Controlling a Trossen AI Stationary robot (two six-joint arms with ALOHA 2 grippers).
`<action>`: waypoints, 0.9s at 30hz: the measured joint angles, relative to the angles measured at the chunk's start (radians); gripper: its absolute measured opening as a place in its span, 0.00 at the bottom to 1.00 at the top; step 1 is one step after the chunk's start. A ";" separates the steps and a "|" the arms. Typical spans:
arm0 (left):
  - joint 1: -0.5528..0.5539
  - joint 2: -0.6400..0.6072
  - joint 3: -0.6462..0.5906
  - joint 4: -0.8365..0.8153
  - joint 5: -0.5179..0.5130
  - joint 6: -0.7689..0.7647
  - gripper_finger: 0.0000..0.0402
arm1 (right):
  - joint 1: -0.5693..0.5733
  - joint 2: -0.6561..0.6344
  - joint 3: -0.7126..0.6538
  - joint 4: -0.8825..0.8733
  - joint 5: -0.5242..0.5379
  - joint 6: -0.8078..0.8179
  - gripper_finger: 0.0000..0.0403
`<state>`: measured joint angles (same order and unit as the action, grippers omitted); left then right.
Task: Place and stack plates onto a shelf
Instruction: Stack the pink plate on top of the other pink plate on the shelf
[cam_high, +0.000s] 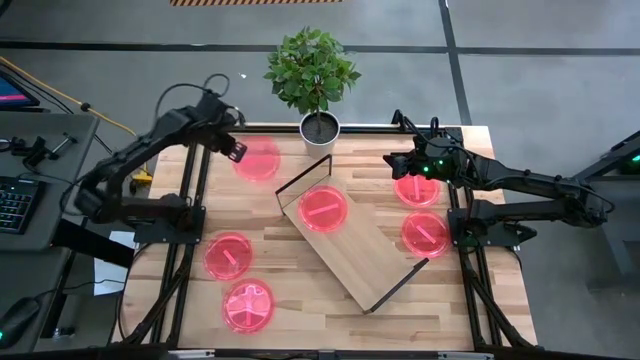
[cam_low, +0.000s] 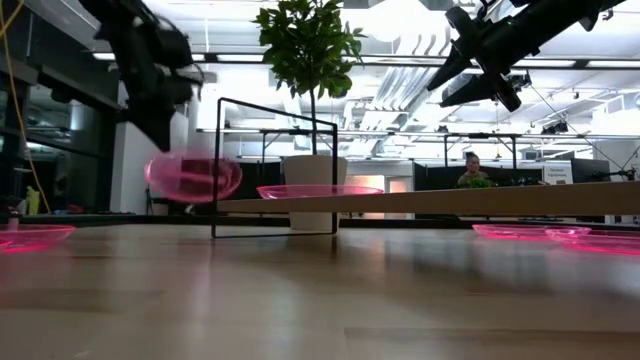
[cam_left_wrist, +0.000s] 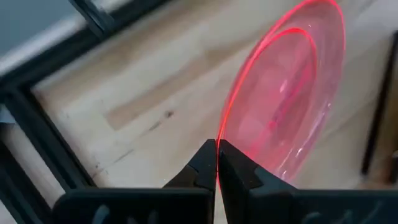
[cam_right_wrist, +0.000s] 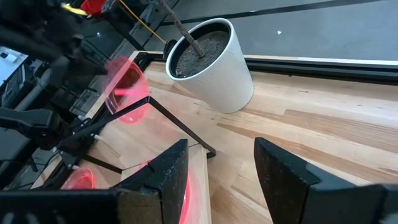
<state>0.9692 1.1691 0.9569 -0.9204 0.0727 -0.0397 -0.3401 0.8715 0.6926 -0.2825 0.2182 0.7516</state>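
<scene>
So far only one plate (cam_high: 323, 209) lay on the shelf (cam_high: 368, 257). The left pincer (cam_left_wrist: 217, 163), clamped on a second plate's (cam_high: 258, 159) rim, held it airborne beside the shelf; four sat around it on the bench (cam_high: 300, 300). The right pincer (cam_right_wrist: 219, 163) hung partly open above.

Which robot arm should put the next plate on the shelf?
Probably the left: the left gripper is shut on a plate lifted beside the shelf. The right gripper hangs open and empty.
</scene>
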 joint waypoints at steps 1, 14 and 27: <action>-0.005 -0.033 0.000 0.002 0.000 -0.020 0.00 | 0.000 0.000 0.000 0.000 0.000 -0.001 0.42; -0.179 -0.369 0.159 0.071 -0.008 -0.249 0.00 | 0.000 0.000 0.000 -0.008 0.000 -0.001 0.42; -0.882 -0.101 0.236 0.364 -0.254 -0.493 0.00 | 0.000 0.000 0.000 -0.006 0.001 0.007 0.42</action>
<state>0.0873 1.0686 1.1929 -0.5567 -0.1809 -0.5329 -0.3401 0.8715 0.6922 -0.2885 0.2188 0.7590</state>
